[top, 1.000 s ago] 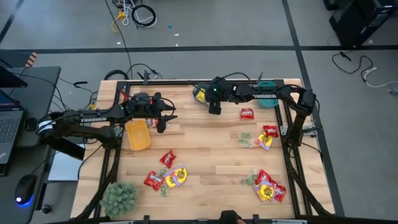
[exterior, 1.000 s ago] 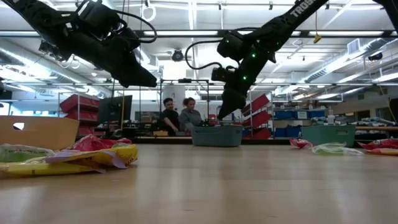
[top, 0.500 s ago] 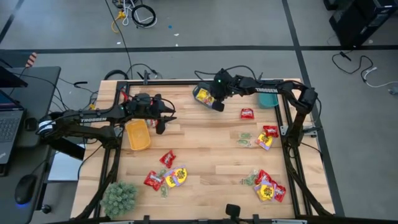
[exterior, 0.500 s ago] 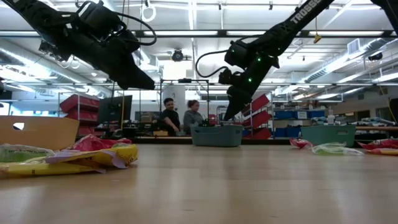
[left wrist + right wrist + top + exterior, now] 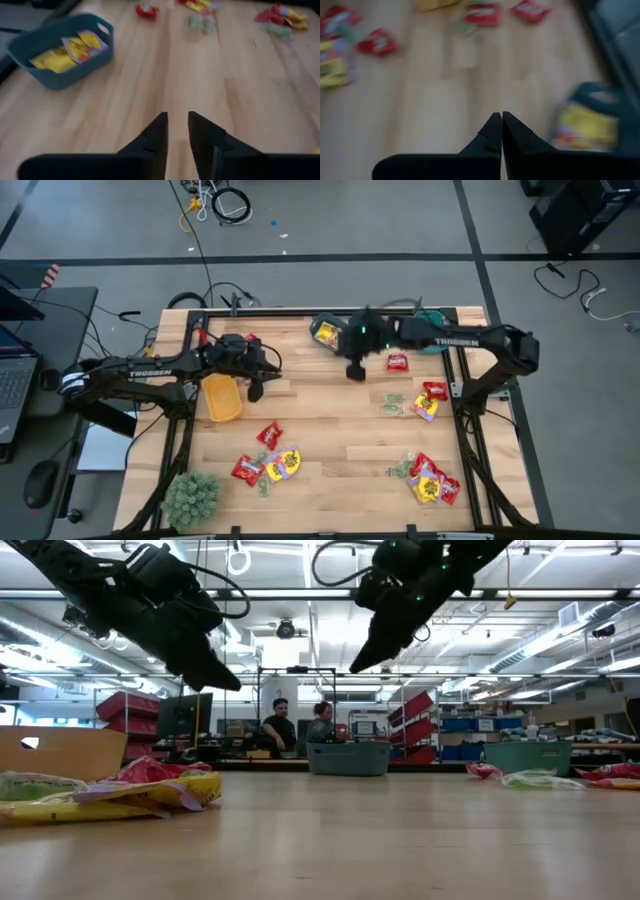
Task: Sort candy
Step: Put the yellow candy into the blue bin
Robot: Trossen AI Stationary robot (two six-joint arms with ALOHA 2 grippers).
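I see my right tool (image 5: 355, 372) above the wooden table (image 5: 330, 430), just beside the teal plastic bin (image 5: 322, 333) that holds yellow candy packets (image 5: 326, 334); its fingers are pressed together, holding nothing. My left tool (image 5: 256, 388) hangs farther from this bin, its fingers slightly apart. Other wrapped candies (image 5: 268, 463) lie scattered well apart from the bin.

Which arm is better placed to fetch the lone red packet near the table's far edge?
Right. The right gripper, empty with fingers together, hangs just beside the red packet. The left gripper hovers by the yellow bin, farther off.
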